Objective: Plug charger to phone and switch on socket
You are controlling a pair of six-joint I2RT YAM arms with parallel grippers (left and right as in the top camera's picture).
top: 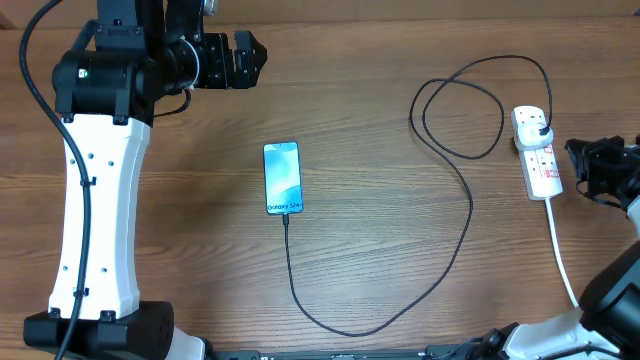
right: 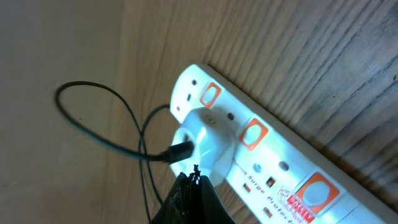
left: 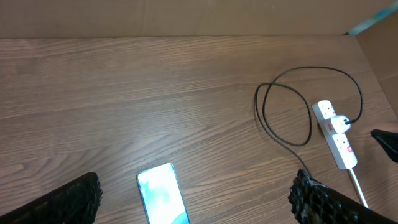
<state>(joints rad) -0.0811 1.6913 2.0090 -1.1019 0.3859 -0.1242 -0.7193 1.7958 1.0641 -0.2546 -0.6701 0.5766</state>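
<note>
Phone (top: 282, 178) lies mid worktop, charger (top: 288, 250) seemingly in its near end. My right fingers (right: 189, 199), pinched together, hover by the socket (right: 273, 146) at right to poke its switch; left fingers (left: 68, 202) hang spread, clear.

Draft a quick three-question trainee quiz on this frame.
1. True or false: the charger cable already reaches the phone at its bottom edge.
2. The right gripper is: A) over the phone B) beside the socket C) gripping the cable.
3. Fill in: the left gripper has its jaws ___.
Key: 1 true; 2 B; 3 open.
</note>
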